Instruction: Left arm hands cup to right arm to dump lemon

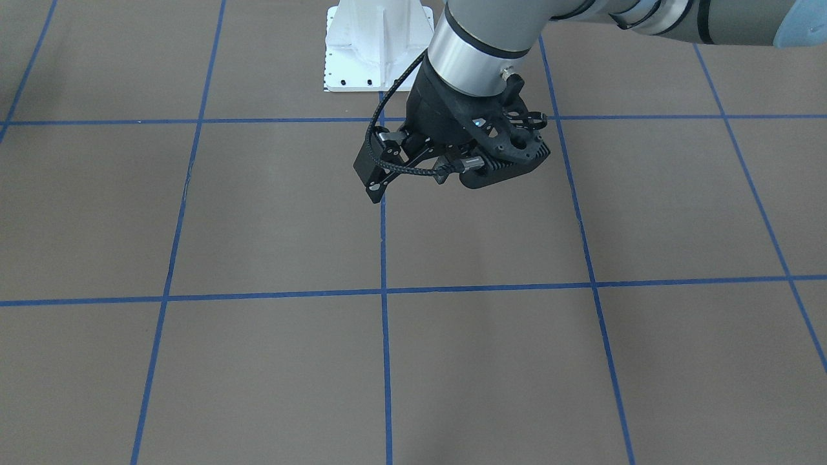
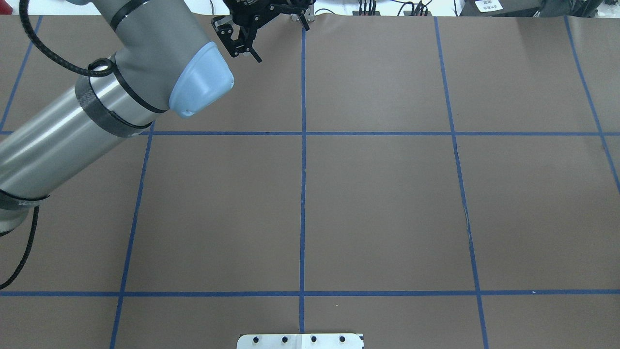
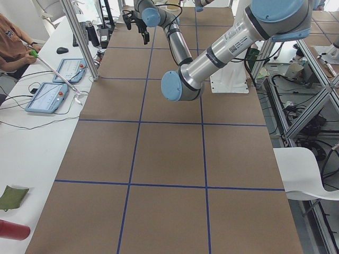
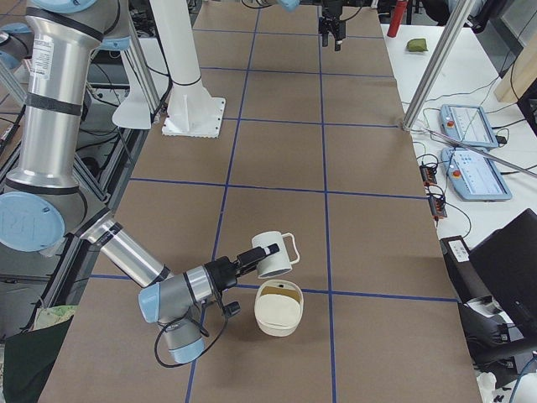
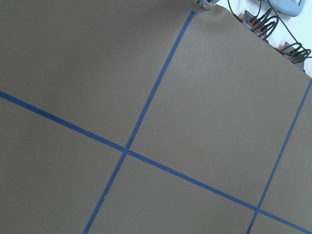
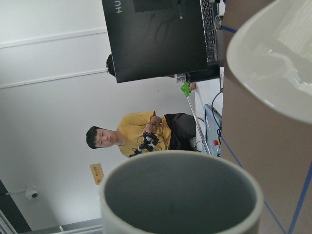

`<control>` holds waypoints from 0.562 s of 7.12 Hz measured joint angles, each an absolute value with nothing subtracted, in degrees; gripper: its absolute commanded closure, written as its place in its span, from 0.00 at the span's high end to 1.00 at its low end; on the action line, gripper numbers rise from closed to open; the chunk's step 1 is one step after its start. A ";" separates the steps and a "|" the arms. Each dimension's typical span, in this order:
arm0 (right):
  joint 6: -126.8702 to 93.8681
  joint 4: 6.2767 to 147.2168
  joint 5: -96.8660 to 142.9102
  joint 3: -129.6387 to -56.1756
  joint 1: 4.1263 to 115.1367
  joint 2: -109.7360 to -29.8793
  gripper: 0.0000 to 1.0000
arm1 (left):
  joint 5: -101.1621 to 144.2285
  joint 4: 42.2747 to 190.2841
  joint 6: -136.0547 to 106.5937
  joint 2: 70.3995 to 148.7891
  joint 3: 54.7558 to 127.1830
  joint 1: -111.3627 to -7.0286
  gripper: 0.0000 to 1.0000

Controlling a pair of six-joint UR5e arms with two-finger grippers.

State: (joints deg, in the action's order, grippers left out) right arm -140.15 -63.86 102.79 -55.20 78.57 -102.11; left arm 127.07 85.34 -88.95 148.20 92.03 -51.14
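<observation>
Right gripper (image 4: 262, 252) at tilted cup (image 4: 279, 257), cream bowl (image 4: 273, 322) just beside it

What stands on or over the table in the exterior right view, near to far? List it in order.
Cream bowl → white arm pedestal → left end effector at the far end. The cup, tilted just above the bowl, is left out because its depth is unclear.

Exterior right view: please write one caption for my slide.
The cup, turned sideways at the end of the right arm, hangs near a cream bowl on the table.
</observation>
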 measured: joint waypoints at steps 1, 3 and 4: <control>-132.63 -63.85 103.35 -55.07 78.57 -102.57 0.28 | 126.85 85.34 -88.96 148.19 92.04 -50.92 1.00; -115.34 -62.73 105.29 -54.97 78.58 -103.70 0.28 | 125.54 85.34 -89.08 148.23 92.15 -49.83 1.00; -107.16 -61.10 106.41 -54.94 78.58 -104.21 0.28 | 125.24 85.34 -89.13 148.24 92.21 -49.50 1.00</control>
State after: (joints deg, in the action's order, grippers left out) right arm -107.16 -61.10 106.41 -54.94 78.58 -104.21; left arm 125.24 85.34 -89.13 148.24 92.21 -49.50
